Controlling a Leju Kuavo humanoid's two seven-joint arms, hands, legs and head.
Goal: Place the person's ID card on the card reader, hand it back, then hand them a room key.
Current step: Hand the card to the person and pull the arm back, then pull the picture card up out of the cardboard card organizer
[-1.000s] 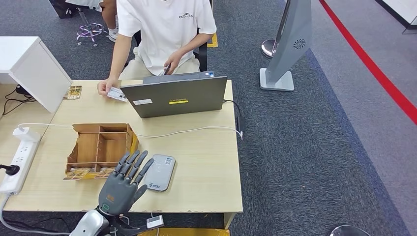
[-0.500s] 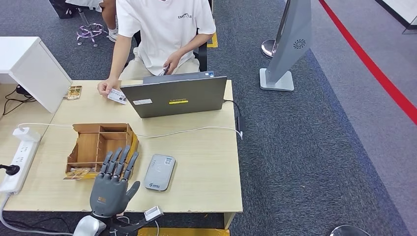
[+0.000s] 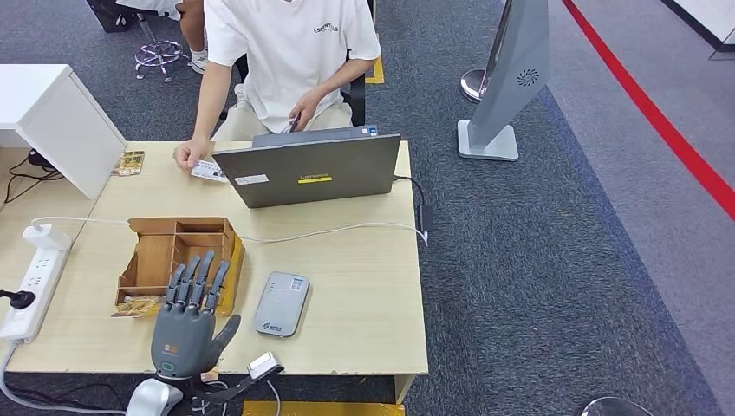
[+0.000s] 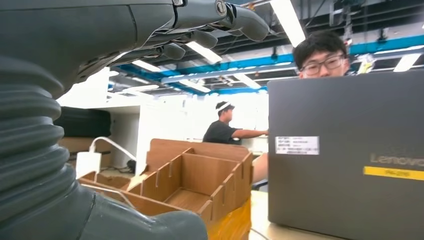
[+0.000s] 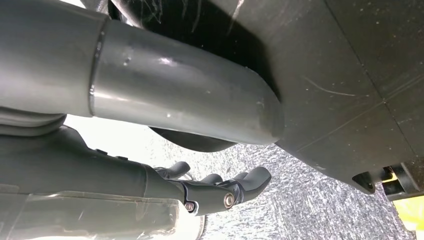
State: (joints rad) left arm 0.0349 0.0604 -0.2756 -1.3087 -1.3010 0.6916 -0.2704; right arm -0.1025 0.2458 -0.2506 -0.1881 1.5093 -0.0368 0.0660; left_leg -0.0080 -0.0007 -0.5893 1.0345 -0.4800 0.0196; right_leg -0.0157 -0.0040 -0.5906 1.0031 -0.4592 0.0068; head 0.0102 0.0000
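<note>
The robot's grey left hand (image 3: 185,325) hovered open and empty at the light wooden tabletop's (image 3: 364,286) near edge, ready to receive the white ID card (image 3: 206,169).

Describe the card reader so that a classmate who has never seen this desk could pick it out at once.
Start at the light wooden table and find the brown cardboard organiser near its front edge. Just to the organiser's right, on the side away from the white power strip, lies the card reader. It is the flat grey slab with rounded corners, far smaller than the open grey laptop behind it.
</note>
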